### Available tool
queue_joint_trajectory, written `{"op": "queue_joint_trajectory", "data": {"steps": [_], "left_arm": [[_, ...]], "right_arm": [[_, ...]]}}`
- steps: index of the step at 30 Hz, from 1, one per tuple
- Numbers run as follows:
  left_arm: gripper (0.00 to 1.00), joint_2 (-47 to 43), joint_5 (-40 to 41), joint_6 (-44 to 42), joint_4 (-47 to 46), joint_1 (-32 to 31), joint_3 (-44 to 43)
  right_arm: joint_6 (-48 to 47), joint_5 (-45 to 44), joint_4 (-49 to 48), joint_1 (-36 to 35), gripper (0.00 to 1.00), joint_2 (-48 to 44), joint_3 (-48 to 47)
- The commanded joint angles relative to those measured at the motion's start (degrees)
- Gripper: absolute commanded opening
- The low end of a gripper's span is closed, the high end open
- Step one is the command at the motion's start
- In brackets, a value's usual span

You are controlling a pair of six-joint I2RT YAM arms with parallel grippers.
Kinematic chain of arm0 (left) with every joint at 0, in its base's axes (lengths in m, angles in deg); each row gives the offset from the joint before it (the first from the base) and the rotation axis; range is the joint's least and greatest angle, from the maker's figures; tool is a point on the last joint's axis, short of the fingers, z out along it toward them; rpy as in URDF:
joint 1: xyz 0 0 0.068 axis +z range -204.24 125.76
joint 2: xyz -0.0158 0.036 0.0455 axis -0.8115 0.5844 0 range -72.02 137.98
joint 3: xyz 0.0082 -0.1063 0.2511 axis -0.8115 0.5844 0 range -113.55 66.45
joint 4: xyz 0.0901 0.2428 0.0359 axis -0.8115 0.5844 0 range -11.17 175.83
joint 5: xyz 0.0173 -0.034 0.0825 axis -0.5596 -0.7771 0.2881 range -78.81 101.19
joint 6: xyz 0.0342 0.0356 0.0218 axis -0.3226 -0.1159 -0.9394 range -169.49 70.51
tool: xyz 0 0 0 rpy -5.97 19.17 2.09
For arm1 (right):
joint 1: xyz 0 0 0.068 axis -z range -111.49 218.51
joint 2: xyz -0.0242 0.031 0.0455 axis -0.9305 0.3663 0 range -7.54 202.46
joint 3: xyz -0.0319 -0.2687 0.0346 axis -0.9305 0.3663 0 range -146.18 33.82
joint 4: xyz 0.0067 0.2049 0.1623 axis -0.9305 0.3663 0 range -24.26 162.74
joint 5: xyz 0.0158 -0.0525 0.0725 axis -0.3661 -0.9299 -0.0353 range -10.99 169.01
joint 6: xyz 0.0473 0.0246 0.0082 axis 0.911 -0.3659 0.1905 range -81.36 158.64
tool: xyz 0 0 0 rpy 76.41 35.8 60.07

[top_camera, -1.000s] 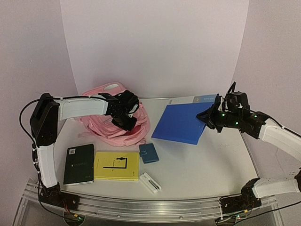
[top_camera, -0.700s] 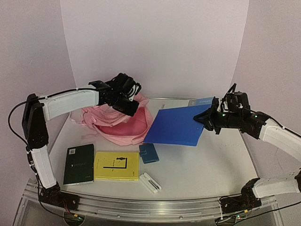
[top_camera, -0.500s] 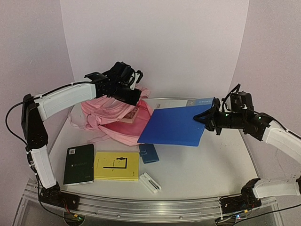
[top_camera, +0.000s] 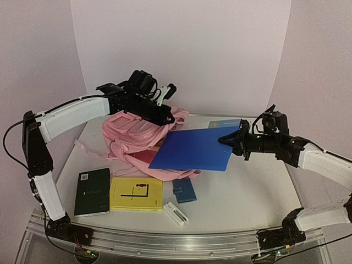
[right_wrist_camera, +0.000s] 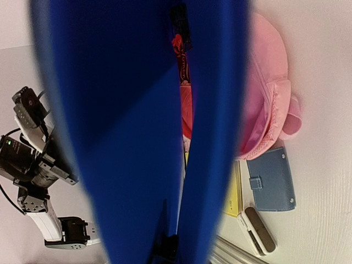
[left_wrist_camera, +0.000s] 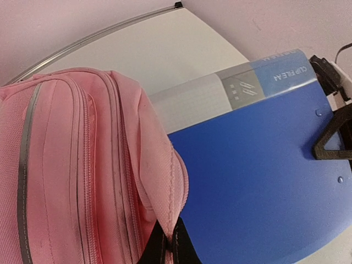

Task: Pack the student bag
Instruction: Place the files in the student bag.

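Student bag: the student bag [top_camera: 135, 133] sits slumped at centre left of the top view on the desk [top_camera: 258, 190].
Left pincer: the left pincer [left_wrist_camera: 166, 243] is clamped on a fold of the bag's pink rim and holds it up.
Right pincer: the right pincer [top_camera: 232, 142] grips the right edge of the blue folder [top_camera: 192, 149], which is off the desk.
Key relation: the bag lies left of the right pincer, and the folder's far corner overlaps the pink fabric.
Folder axis: running right to left, tipped down toward the bag.
Nearer arm: the left is on the bag and the right carries the load.
Inside the bag: reddish lining [top_camera: 144, 157] shows; contents cannot be told.
Not yet packed: black notebook [top_camera: 92, 191], yellow book [top_camera: 136, 193], blue wallet [top_camera: 184, 191].
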Motion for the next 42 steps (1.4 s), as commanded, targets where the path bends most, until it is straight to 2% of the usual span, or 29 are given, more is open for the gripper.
{"op": "queue_joint_trajectory", "data": {"steps": [1,6,13,21,28,35,39,42], "left_arm": [[0.00,-6.2,-6.7,0.4,-7.7,-0.9,-0.8],[0.00,-6.4,-8.6,2.1,-9.1,-0.9,-0.3],[0.00,-5.9,-8.4,6.7,-10.1,-0.8,-0.4],[0.00,-6.1,-9.3,8.7,-11.7,-0.8,0.0],[0.00,-6.3,-8.6,12.5,-12.0,-0.8,-0.2],[0.00,-6.0,-7.5,16.1,-12.4,-0.6,0.4],[0.00,-5.8,-7.2,17.4,-12.8,-0.4,0.6],[0.00,-5.8,-6.8,18.0,-12.5,-0.4,0.5]], "right_arm": [[0.7,-0.2,-10.6,-0.2,0.00,1.9,-2.6],[2.0,-2.2,-17.5,-0.5,0.00,5.8,-3.1],[2.0,-11.2,-21.7,-2.0,0.00,8.9,-3.0],[3.4,-11.5,-30.0,-5.3,0.00,19.7,-5.0],[-0.9,-17.8,-29.7,-8.0,0.00,29.0,-11.4],[-2.0,-18.7,-27.5,-11.5,0.00,43.2,-20.8],[-0.1,-25.2,-28.8,-13.4,0.00,46.8,-21.9],[5.2,-30.1,-34.1,-13.9,0.00,46.9,-19.3]]}}
